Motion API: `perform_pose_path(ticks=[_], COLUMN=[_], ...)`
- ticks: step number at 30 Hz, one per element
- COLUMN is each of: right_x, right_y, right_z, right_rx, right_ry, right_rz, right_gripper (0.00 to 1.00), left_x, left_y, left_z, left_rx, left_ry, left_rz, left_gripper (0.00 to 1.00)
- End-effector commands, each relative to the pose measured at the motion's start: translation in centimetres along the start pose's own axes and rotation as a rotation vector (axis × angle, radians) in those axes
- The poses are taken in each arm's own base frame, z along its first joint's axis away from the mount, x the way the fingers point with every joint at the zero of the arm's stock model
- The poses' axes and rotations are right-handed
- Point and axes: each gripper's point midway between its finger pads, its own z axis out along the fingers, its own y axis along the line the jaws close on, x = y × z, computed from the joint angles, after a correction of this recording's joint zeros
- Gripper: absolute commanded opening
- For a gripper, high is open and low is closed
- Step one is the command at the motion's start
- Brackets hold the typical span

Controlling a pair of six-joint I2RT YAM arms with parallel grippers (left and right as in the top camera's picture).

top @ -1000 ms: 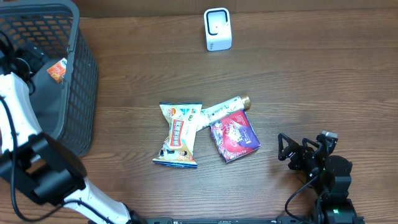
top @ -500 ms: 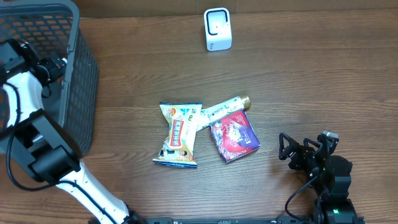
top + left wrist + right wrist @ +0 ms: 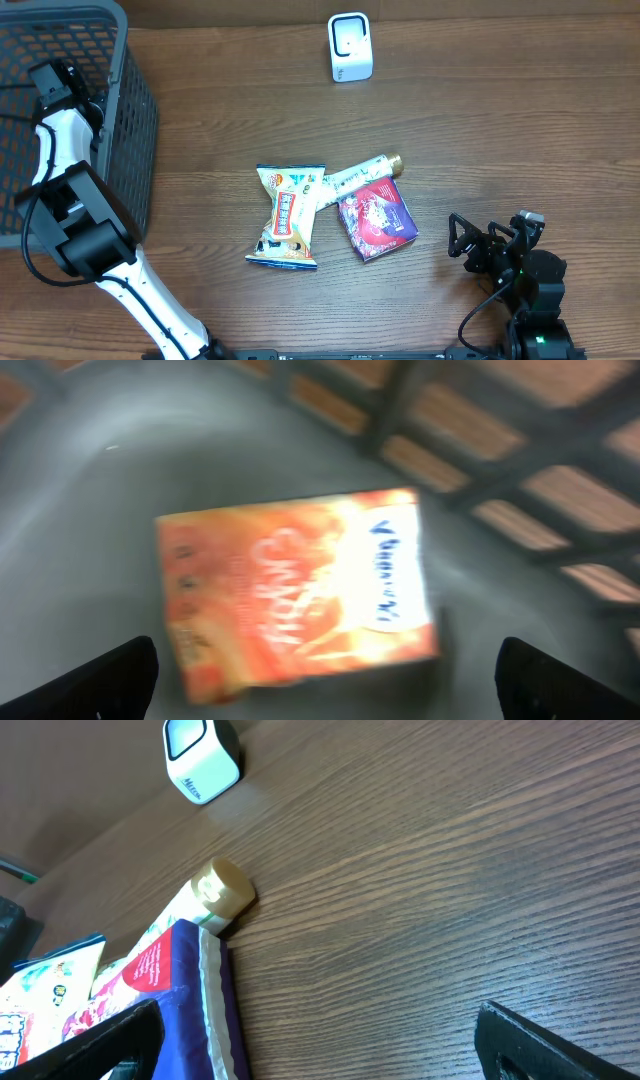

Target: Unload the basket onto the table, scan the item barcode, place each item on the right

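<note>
Orange box in basket, L gripper reaching for it; snack bag, tube, purple pack at desk centre, unscanned. L gripper, R gripper: fingers wide, empty.

Overhead is looking straight down; left wrist is peering closely into the basket; right wrist, low, is facing the scanner overhead also shows.

Orange packet flat on basket floor; white scanner upright.
</note>
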Motion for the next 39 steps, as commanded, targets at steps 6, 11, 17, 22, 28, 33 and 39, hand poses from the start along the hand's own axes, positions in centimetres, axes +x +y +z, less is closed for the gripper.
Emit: perform_pose_path(ticks=[6,11,17,22,28,33,39], right_x=[0.2,0.2,0.2,0.2,0.2,0.2,0.2], right_y=[-0.6,-0.6,-0.5,-0.6,-0.6,-0.6,-0.6], right_z=[0.1,0.1,0.1,0.1,0.1,0.1,0.1], right_rx=[0.025,0.025,0.025,0.025,0.026,0.026,0.026], right_ry=[-0.006,-0.006,-0.006,-0.006,-0.005,-0.004,-0.004], right_rz=[0.0,0.0,0.0,0.0,0.0,0.0,0.0], right_gripper=[1.0,1.0,1.0,1.0,1.0,1.0,1.0], left_x=[-0.6,0.1,1.7,1.4,1.2,-1.1,-5.4], left_y=[2.0,1.7,1.6,1.6,1.8,2.7,3.5], left_z=[0.3,1.4,3.3,3.3,2.2,-2.1,-9.7], left_rx=[-0.087,-0.074,-0.064,-0.062,-0.081,-0.149,-0.209], left_ry=[-0.032,-0.018,0.022,0.011,0.03,0.027,-0.067], left_rz=[-0.093,-0.125,-0.137,-0.139,-0.138,-0.135,-0.143], left_gripper=[1.0,1.0,0.84,0.25,0.04,0.04,0.04])
